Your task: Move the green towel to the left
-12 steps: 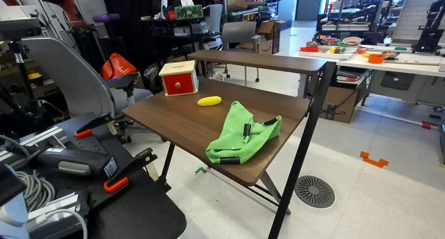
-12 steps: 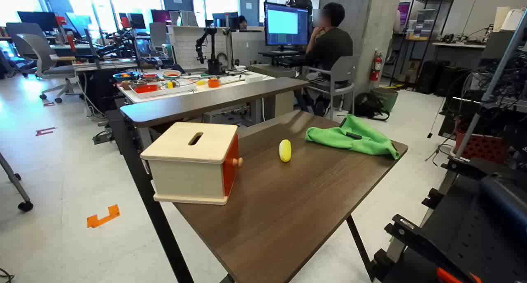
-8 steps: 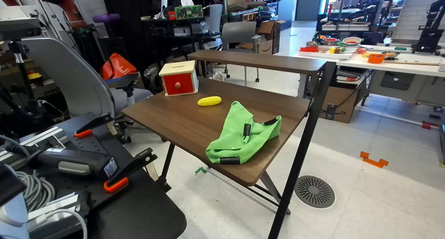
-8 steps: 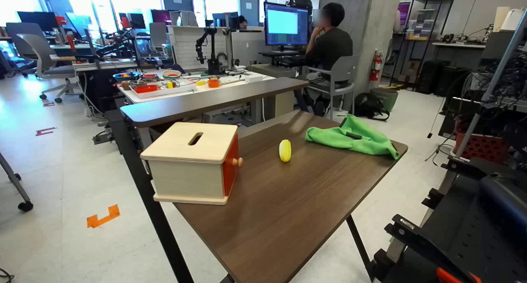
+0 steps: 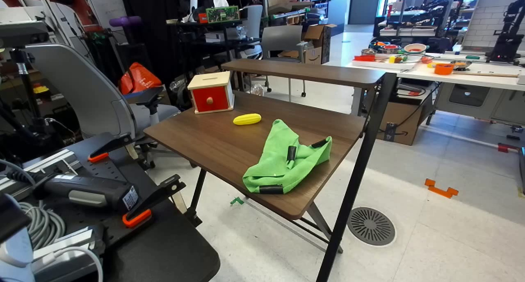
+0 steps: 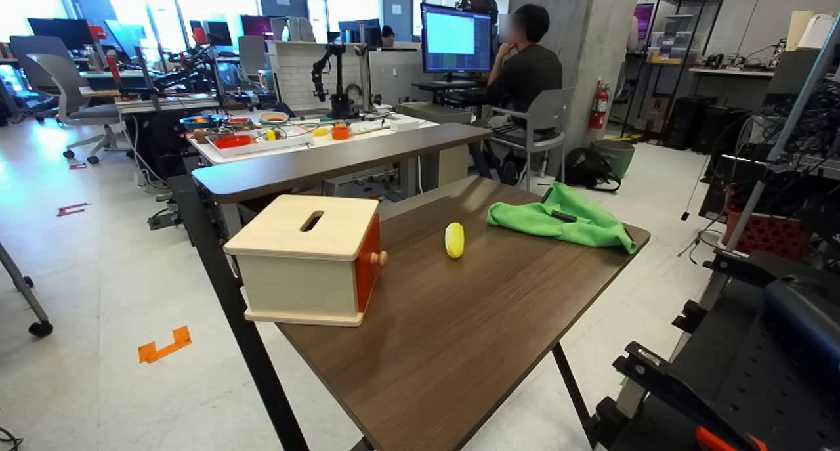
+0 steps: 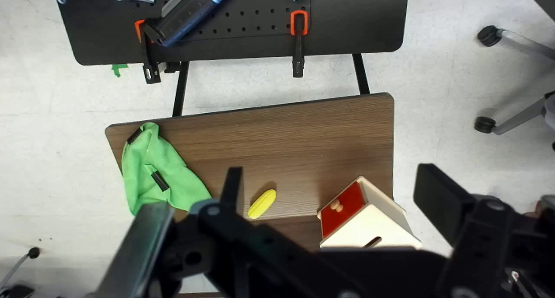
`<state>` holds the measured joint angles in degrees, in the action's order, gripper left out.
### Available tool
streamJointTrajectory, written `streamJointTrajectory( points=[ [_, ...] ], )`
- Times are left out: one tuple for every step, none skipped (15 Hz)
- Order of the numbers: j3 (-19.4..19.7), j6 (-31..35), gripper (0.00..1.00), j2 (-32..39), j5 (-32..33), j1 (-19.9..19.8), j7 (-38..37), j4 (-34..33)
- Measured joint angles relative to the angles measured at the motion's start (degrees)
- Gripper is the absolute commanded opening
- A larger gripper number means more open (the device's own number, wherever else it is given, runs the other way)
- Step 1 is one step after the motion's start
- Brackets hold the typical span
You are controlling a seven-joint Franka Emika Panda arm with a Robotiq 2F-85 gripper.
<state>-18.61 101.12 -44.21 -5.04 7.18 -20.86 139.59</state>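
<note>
The green towel lies crumpled on the brown table near one corner, with black strips on it. It also shows in an exterior view at the table's far right corner, and at the left in the wrist view. My gripper shows only in the wrist view. Its fingers are wide apart with nothing held between them. It is high above the table, and the towel lies to the left of it in that view. The arm is out of view in both exterior views.
A yellow corn-like object lies mid-table. A wooden box with a red drawer stands at the table end away from the towel. A raised shelf runs along one long side. A black bench with tools stands beyond the opposite side.
</note>
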Motion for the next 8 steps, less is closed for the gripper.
streamJointTrajectory(
  points=[
    [0.0, 0.0, 1.00, 0.0, 0.2, 0.0, -0.3, 0.0],
    [-0.2, 0.8, 1.00, 0.1, 0.5, -0.4, -1.8, 0.0],
    [-0.7, 2.5, 1.00, 0.5, 1.1, -1.2, -4.1, 0.1],
    [-1.3, 4.7, 1.00, 1.1, 1.9, -2.3, -6.5, 0.1],
    [-2.0, 7.2, 1.00, 2.2, 2.8, -3.8, -9.0, 0.2],
    [-2.6, 9.9, 1.00, 3.7, 4.0, -5.5, -11.5, 0.3],
    [-3.1, 12.7, 1.00, 5.7, 5.3, -7.4, -14.1, 0.4],
    [-3.3, 15.4, 1.00, 8.0, 6.8, -9.2, -16.7, 0.4]
  ],
)
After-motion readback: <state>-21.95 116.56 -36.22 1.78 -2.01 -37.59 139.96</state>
